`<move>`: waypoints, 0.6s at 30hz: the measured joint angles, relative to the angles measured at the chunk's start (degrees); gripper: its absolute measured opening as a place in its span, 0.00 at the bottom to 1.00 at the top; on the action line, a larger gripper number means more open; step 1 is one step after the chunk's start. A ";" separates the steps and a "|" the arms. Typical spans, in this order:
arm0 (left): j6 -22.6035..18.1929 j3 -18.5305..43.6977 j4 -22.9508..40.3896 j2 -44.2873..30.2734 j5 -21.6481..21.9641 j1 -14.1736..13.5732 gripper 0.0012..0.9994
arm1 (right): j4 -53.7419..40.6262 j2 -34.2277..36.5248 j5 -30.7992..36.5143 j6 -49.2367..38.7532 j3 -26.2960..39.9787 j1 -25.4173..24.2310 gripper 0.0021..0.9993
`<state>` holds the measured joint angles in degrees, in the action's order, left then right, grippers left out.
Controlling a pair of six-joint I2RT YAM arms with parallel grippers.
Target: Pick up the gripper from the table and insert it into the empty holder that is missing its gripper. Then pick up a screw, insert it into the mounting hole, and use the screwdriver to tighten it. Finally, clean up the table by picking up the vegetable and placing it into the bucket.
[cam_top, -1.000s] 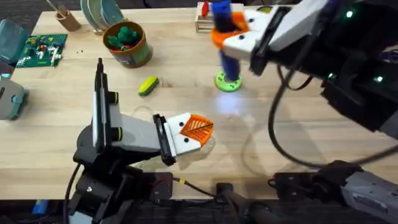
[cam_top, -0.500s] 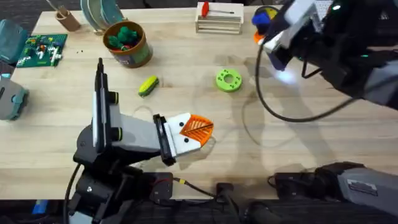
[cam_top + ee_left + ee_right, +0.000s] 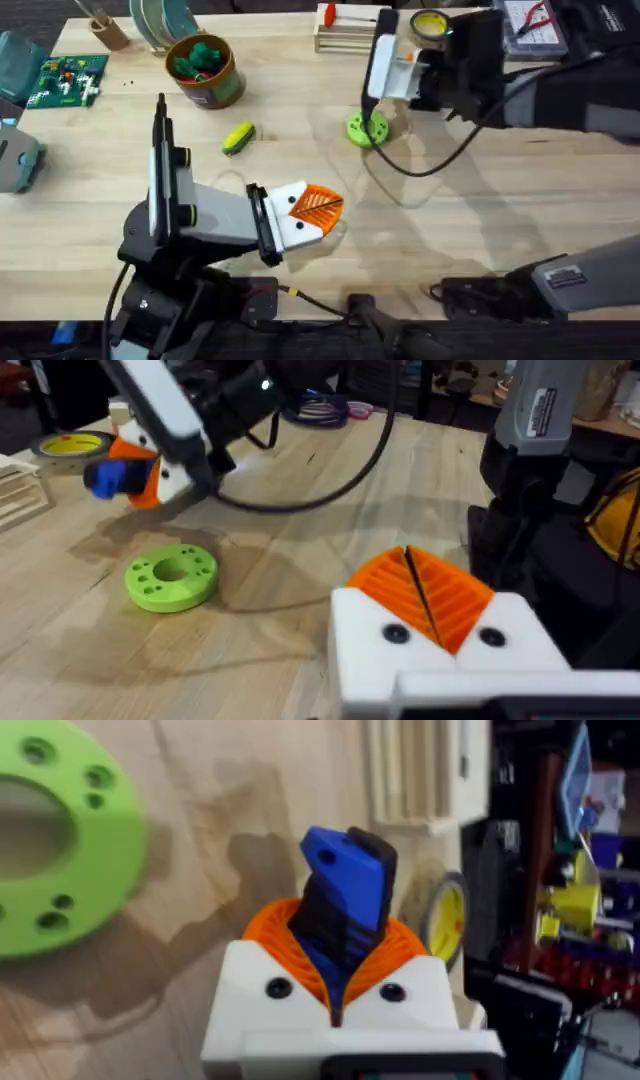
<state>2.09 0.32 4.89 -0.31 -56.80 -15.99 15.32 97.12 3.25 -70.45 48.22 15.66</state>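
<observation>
My right gripper [image 3: 340, 975] is clamped on the blue cylindrical electric screwdriver [image 3: 345, 905], just beside the bright-green ring disc [image 3: 367, 129], probably its stand. My left gripper [image 3: 420, 595], pads together and empty, rests well short of the disc.

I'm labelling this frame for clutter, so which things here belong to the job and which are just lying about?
Job things:
- screwdriver, gripped in the right tool
- vegetable
- bucket
- left tool, shut, its orange pads together

Lying about:
- green ring disc
- yellow tape roll
- red-handled tool
- circuit board
</observation>
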 joint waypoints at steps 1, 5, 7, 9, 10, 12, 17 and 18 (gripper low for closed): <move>0.00 0.00 0.00 0.02 0.00 0.00 0.01 | 0.08 0.89 0.16 -0.61 0.19 0.37 0.01; 0.00 0.00 0.00 0.01 0.00 0.00 0.01 | -1.38 3.30 0.63 -2.65 0.81 1.36 0.01; 0.00 0.00 0.00 0.02 0.00 0.00 0.01 | -3.30 3.91 0.92 -3.20 1.08 1.45 0.07; 0.00 0.00 0.00 0.02 0.00 0.00 0.01 | -4.37 4.12 1.10 -3.41 1.28 1.45 0.14; 0.00 0.00 0.00 0.02 0.00 0.00 0.01 | -4.84 4.09 1.22 -3.33 1.60 1.45 0.18; 0.00 0.00 0.00 0.01 0.00 0.00 0.01 | -5.05 4.09 1.49 -3.26 1.87 1.45 0.36; 0.00 0.00 0.00 0.02 0.00 0.00 0.01 | -4.06 3.58 2.03 -3.28 3.55 1.36 0.98; 0.00 0.00 0.00 0.02 0.00 0.00 0.01 | -4.24 3.53 2.06 -3.31 3.55 1.36 0.99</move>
<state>2.09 0.32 4.89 -0.30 -56.80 -15.99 11.08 100.65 5.31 -73.76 51.77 17.02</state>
